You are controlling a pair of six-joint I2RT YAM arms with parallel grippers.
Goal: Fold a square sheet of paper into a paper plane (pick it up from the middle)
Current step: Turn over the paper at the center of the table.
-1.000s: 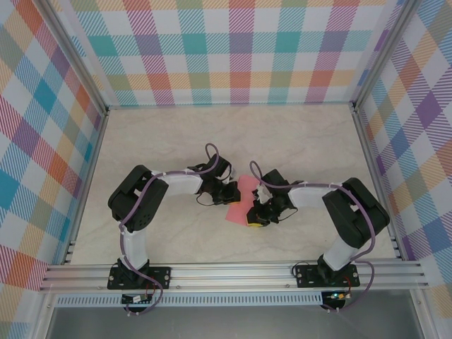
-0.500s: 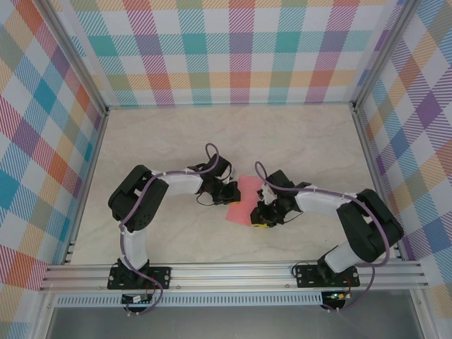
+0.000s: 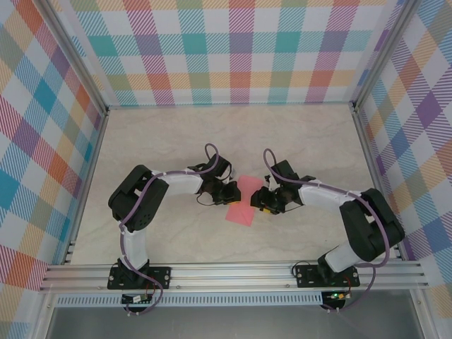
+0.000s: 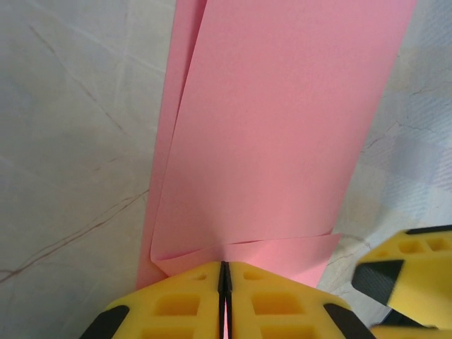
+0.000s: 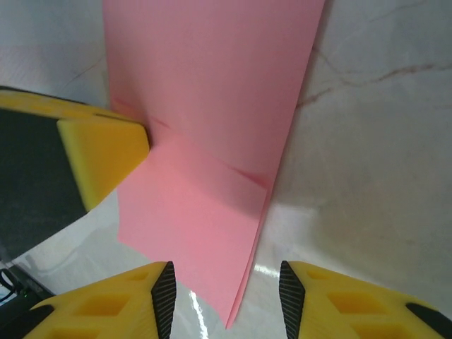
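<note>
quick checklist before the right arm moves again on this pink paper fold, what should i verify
1. Left jaws shut on the edge of the square sheet of paper: ok.
2. Right jaws open, the sheet's corner between them and not pinched: ok.
3. Folded layers lined up: not ok, the lower layer sticks out along one side in the left wrist view.
4. Crease pressed flat: cannot tell.
5. Sheet lying on the table between the two arms: ok.
</note>
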